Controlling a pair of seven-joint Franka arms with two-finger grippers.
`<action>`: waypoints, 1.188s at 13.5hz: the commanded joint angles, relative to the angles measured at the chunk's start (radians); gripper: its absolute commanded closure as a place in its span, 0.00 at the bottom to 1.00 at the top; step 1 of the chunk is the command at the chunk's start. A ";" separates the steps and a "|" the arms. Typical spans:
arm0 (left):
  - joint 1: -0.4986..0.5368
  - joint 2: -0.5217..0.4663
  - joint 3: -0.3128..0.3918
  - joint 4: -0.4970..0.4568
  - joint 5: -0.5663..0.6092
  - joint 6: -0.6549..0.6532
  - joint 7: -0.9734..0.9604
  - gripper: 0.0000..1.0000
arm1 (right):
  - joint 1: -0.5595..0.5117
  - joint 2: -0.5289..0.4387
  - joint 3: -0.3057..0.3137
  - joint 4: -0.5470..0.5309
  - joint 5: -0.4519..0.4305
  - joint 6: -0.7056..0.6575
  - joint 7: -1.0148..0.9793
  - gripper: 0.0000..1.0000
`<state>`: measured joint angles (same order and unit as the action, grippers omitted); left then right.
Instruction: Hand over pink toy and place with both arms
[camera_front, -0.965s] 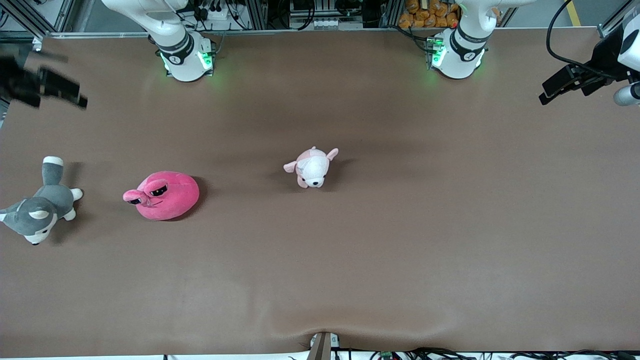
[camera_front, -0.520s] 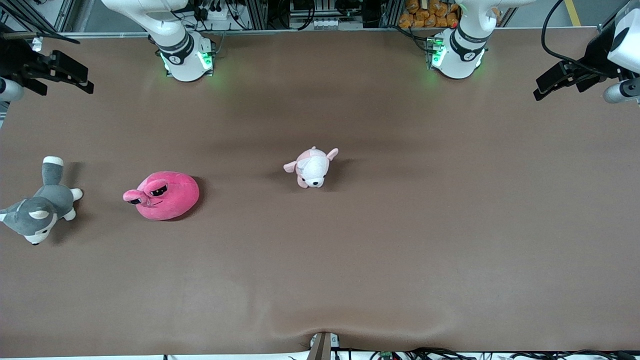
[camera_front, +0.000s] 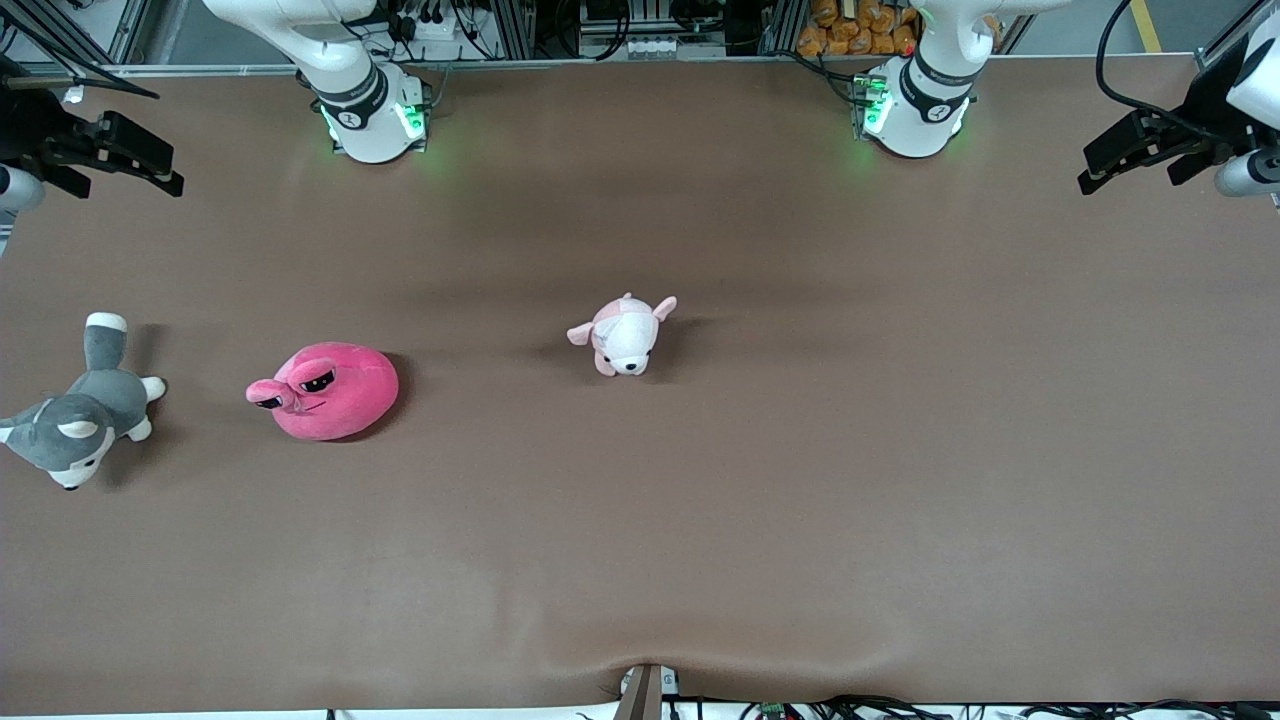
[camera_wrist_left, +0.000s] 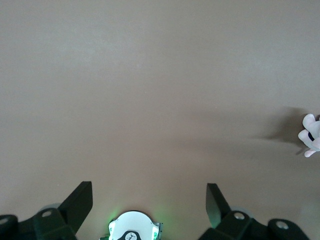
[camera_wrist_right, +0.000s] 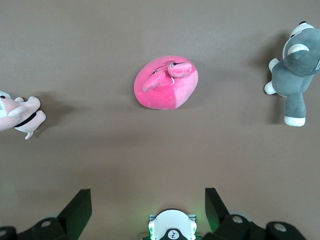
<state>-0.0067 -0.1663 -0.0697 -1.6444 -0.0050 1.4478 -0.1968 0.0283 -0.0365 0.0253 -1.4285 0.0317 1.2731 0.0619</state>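
Note:
The pink toy (camera_front: 325, 390) is a round hot-pink plush with two stalk eyes, lying on the brown table toward the right arm's end. In the right wrist view the pink toy (camera_wrist_right: 167, 85) lies well out past the open fingers. My right gripper (camera_front: 160, 168) (camera_wrist_right: 148, 196) hangs open and empty, high over the table edge at the right arm's end. My left gripper (camera_front: 1100, 165) (camera_wrist_left: 149, 192) hangs open and empty over the edge at the left arm's end, with bare table under it.
A pale pink-and-white puppy plush (camera_front: 625, 335) (camera_wrist_right: 15, 114) (camera_wrist_left: 311, 135) lies mid-table. A grey-and-white husky plush (camera_front: 80, 410) (camera_wrist_right: 295, 70) lies at the right arm's end. The arm bases (camera_front: 370, 120) (camera_front: 915, 110) stand along the robots' edge.
The right gripper swung a little toward the robots' edge and settled. The left gripper shifted slightly at its end. Both stayed open and no toy moved.

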 joint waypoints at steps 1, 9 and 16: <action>0.002 -0.009 0.001 0.009 0.013 -0.020 0.016 0.00 | -0.016 -0.034 0.007 -0.036 -0.015 0.019 -0.051 0.00; 0.002 0.002 0.002 0.038 0.014 -0.020 0.025 0.00 | -0.022 -0.034 0.007 -0.036 -0.015 0.017 -0.074 0.00; 0.002 -0.001 0.002 0.038 0.016 -0.040 0.049 0.00 | -0.022 -0.033 0.007 -0.036 -0.015 0.014 -0.076 0.00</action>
<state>-0.0062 -0.1663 -0.0677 -1.6250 -0.0050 1.4444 -0.1868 0.0177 -0.0380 0.0249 -1.4337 0.0316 1.2804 0.0059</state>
